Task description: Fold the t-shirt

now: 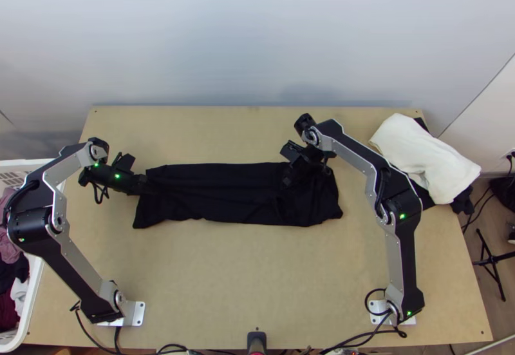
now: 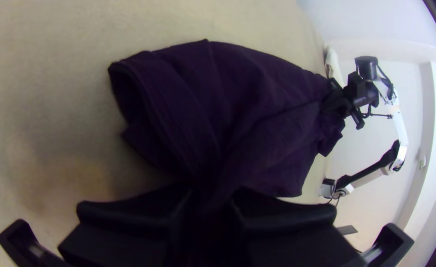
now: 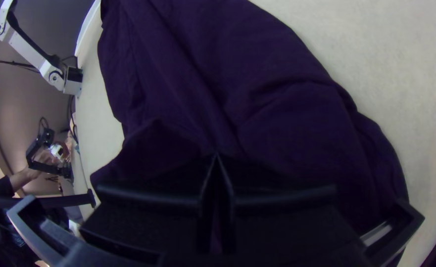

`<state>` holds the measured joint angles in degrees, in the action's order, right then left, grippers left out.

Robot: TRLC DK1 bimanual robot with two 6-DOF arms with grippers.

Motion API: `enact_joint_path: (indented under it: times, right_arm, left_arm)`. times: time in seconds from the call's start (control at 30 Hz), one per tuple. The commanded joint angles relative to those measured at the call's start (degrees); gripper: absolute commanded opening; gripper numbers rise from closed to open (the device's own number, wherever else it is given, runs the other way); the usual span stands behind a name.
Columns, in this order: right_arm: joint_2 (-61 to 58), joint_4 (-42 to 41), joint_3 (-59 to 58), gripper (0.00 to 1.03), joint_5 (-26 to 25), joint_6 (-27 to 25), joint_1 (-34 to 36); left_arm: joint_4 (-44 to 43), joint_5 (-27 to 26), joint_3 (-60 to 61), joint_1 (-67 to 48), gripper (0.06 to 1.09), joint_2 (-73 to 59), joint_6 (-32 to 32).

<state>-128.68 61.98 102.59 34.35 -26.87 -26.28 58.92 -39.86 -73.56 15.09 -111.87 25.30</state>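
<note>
So the left claw [image 2: 210, 198] is clamped on one end of the black t-shirt [image 1: 219, 194], fabric gathered between its fingers. Right claw [image 3: 217, 157] has its fingertips pressed together, and a ridge of cloth runs right into them, so I'd call that a pinch too, a bit in from the other end. My guess is they've got it at both ends to keep the strip straight and lined up for a fold.

The shirt's lying across the middle of the tabletop [image 1: 251, 278] as a long, narrow strip, kinda rumpled, loose fabric past the right claw. The edge nearest the arm bases looks a bit wavy.

Room-wise, there's a good stretch of bare wood toward the near edge and a decent strip on the far side. I'd watch the right though: a white cloth [image 1: 418, 155] sits over the side edge there, behind the right arm [image 1: 399, 226]. Laundry basket [image 1: 14, 168] is off past the left edge.
</note>
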Motion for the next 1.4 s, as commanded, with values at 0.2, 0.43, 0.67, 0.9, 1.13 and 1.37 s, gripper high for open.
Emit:
enact_joint_path:
  times: [0.2,0.43,0.67,0.9,1.13,1.37]
  right_arm:
    - [-0.4,0.0,0.4,0.03,0.0,-0.2,0.1]
    - [-0.4,0.0,-1.1,0.03,0.0,-0.3,0.0]
    - [-0.2,0.8,0.3,0.03,0.1,0.3,-0.8]
    - [1.2,1.1,0.6,0.03,0.5,0.3,-2.2]
    - [-0.1,-0.1,0.9,0.03,1.1,1.0,-6.5]
    - [2.9,0.3,3.9,0.03,1.3,2.8,-6.5]
  left_arm:
    - [3.6,-0.4,-0.9,0.0,0.16,0.3,3.3]
    - [7.0,-0.4,-1.9,2.7,0.16,1.0,5.4]
    - [8.5,-0.5,-2.2,3.2,0.16,2.8,5.7]
    - [10.5,-0.6,-2.7,5.0,0.16,3.0,7.6]
    - [14.0,-0.6,-3.9,7.8,0.16,2.7,10.4]
    - [16.8,-0.7,-5.8,3.1,0.16,4.6,9.9]
